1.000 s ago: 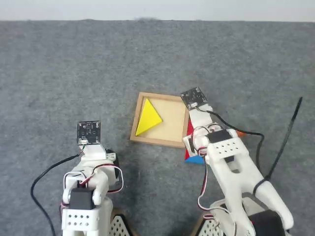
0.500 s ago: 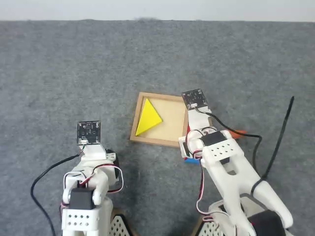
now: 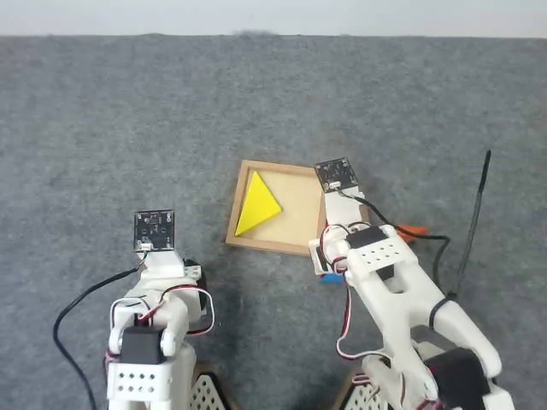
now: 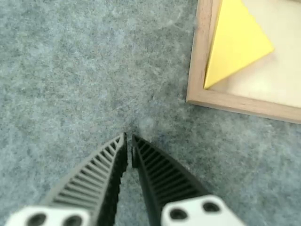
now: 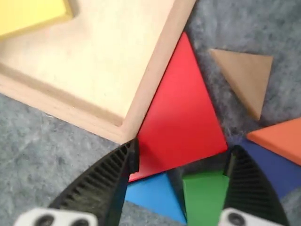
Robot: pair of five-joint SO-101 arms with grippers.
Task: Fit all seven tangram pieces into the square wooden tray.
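- Found right gripper (image 5: 183, 155) spread wide, gripping nothing, fingertips flanking two corners of the red triangle (image 5: 181, 127).
- Found left gripper (image 4: 129, 139) pinched almost together, empty, low over the grey carpet (image 4: 70, 70) near a corner of the wooden tray (image 3: 273, 247).
- Logged tray mid-table, with yellow triangle (image 3: 256, 203) flat inside, against the wall farthest from the red triangle.
- Noted red triangle outside the tray, one edge flush against the outer rim.
- Noted tan triangle (image 5: 244, 77), orange piece (image 5: 282, 139), dark blue piece (image 5: 270, 169), green piece (image 5: 202, 195) and light blue triangle (image 5: 153, 197) clustered on carpet around the red triangle.
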